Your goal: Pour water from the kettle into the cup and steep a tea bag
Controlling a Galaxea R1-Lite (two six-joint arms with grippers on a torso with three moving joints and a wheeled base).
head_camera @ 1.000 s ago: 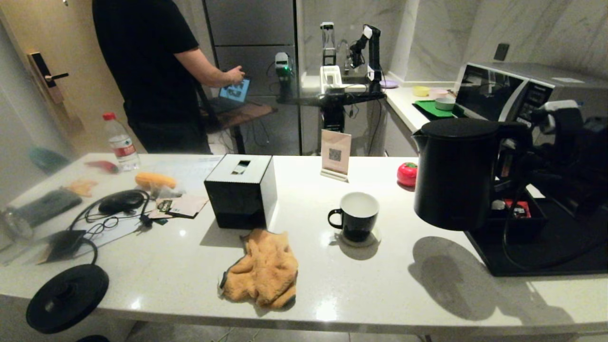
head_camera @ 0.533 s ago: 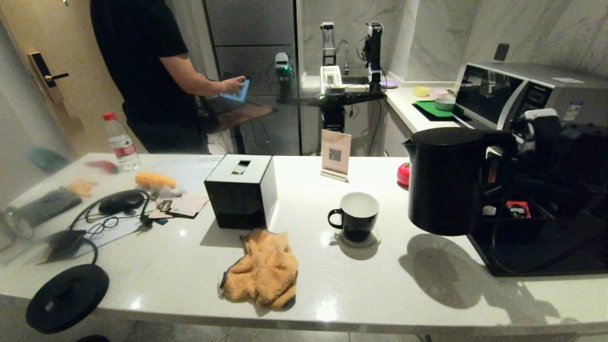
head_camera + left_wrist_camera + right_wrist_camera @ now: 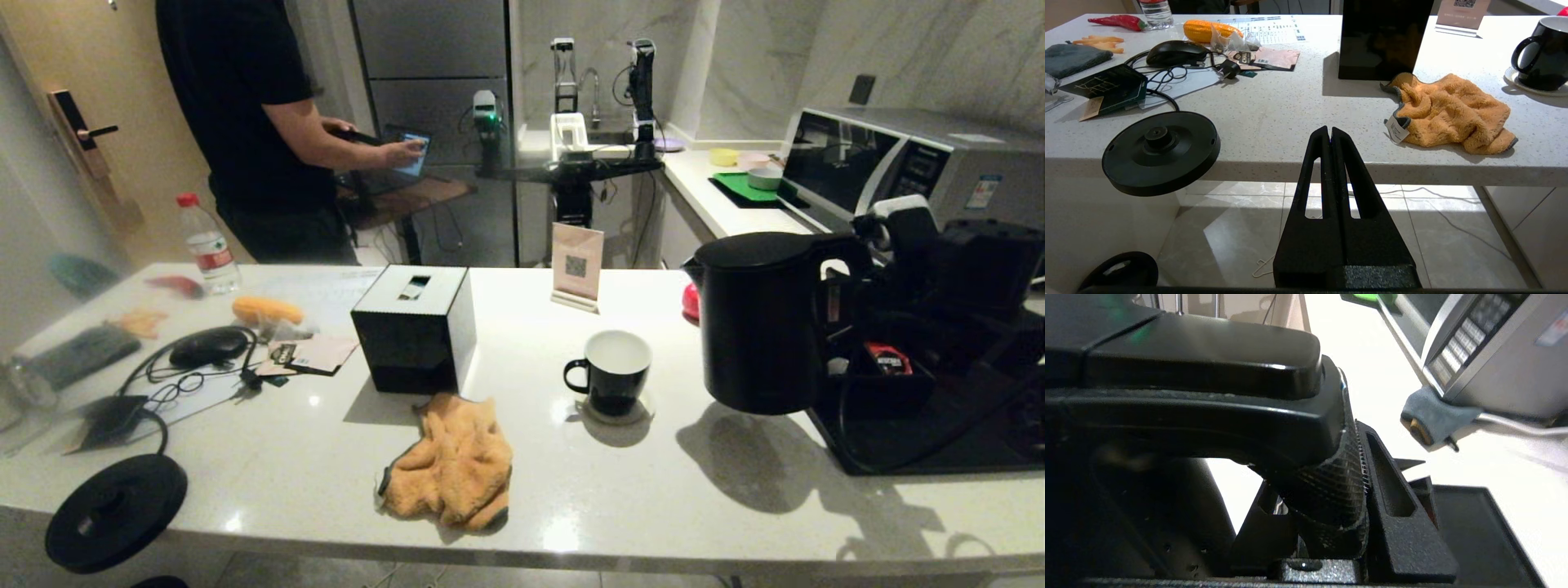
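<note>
The large black kettle point(image 3: 759, 327) hangs upright above the counter, just right of the cup, with its lid on. My right gripper point(image 3: 849, 282) is shut on its handle point(image 3: 1323, 473); the ribbed grip sits between both fingers. The black cup point(image 3: 612, 371) stands on a small coaster, its white inside showing and its handle to the left. No water can be seen. A pale half-translucent pouch, the tea bag by its look point(image 3: 1233, 41), lies beside the orange corn at the far left. My left gripper point(image 3: 1331, 130) is shut and empty, in front of the counter's front edge and higher than its top.
A black tissue box point(image 3: 412, 327) and an orange cloth point(image 3: 449, 461) lie left of the cup. The kettle's base disc point(image 3: 114, 510) overhangs the front left edge. A black tray point(image 3: 939, 441) with a red sachet point(image 3: 890, 358) sits right, below a microwave point(image 3: 898, 159).
The kettle in my right gripper has moved left toward the cup and sunk a little. The person at the back has shifted. The left arm has not moved.
</note>
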